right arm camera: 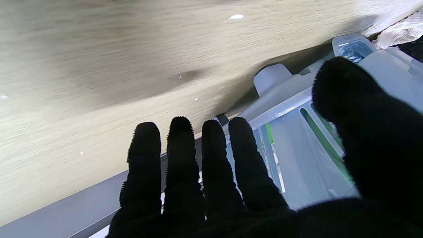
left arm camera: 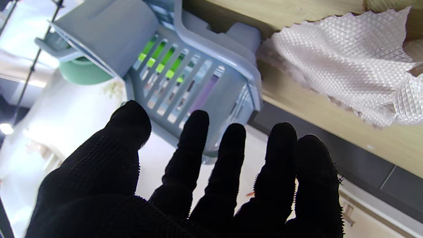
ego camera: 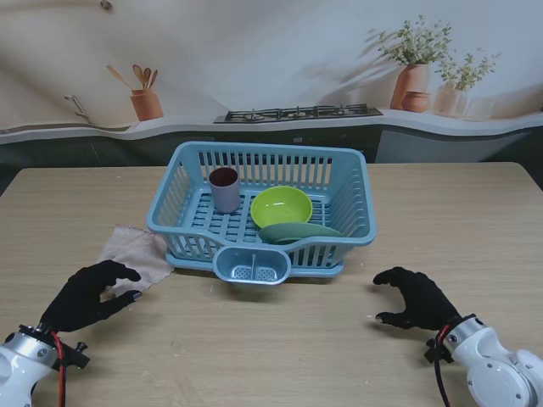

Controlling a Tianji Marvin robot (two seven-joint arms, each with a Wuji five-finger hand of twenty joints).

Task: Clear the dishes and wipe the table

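A blue dish rack (ego camera: 348,182) stands mid-table, holding a purple cup (ego camera: 225,189), a lime bowl (ego camera: 281,206) and a green plate (ego camera: 299,231). A pale pink cloth (ego camera: 136,250) lies crumpled on the table at the rack's left corner; the left wrist view shows the cloth (left arm camera: 343,62) beside the rack (left arm camera: 185,69). My left hand (ego camera: 85,294) hovers open at the cloth's near edge, fingertips well above the table, holding nothing. My right hand (ego camera: 417,298) is open over bare table, nearer to me than the rack's right corner.
The rack's utensil cup (ego camera: 252,267) juts toward me from its front wall. The wooden table (ego camera: 280,348) stretches wide on both sides. A dark counter with a stove (ego camera: 297,113) and plant pots lies beyond the far edge.
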